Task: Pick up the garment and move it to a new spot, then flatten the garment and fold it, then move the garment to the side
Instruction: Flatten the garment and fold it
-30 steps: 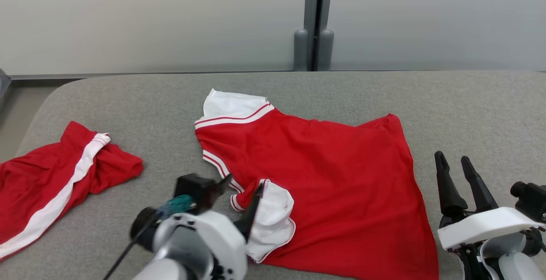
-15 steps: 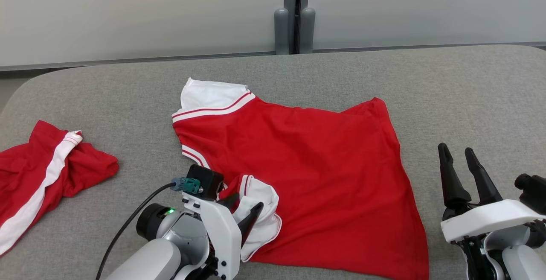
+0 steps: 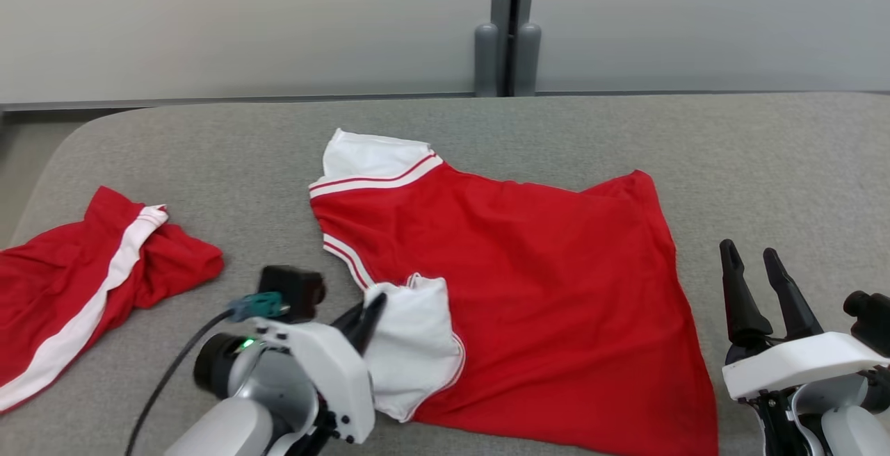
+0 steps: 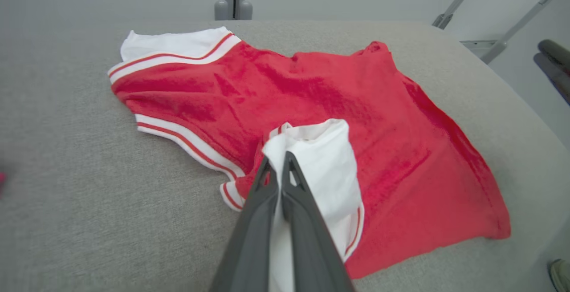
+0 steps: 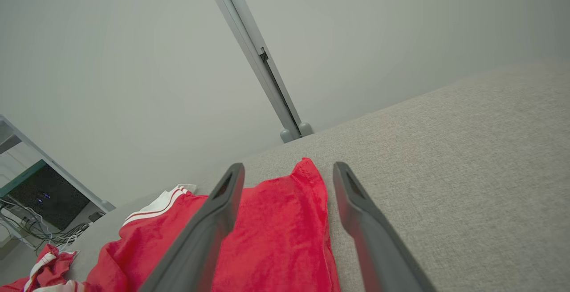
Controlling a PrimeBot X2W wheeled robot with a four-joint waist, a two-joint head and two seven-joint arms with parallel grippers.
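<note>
A red shirt [image 3: 528, 275] with white sleeves and striped trim lies spread across the grey cushion, its far white sleeve [image 3: 372, 157] flat at the back left. My left gripper [image 3: 370, 306] is shut on the near white sleeve [image 3: 414, 345], which is folded over onto the red body; in the left wrist view the gripper [image 4: 278, 165] pinches the white sleeve [image 4: 325, 167] at its edge. My right gripper [image 3: 754, 261] stands open off the shirt's right hem, above the cushion; in the right wrist view the gripper [image 5: 287, 176] frames the shirt's [image 5: 276, 229] red corner.
Red shorts with a white stripe [image 3: 83, 282] lie crumpled at the cushion's left end. The grey cushion [image 3: 765, 157] runs the picture's full width, with a pale wall and a grey post [image 3: 506, 25] behind it. A black cable [image 3: 174, 372] trails from my left wrist.
My left gripper has closed on the near white sleeve. The right gripper has held still. The camera has shifted between pictures.
</note>
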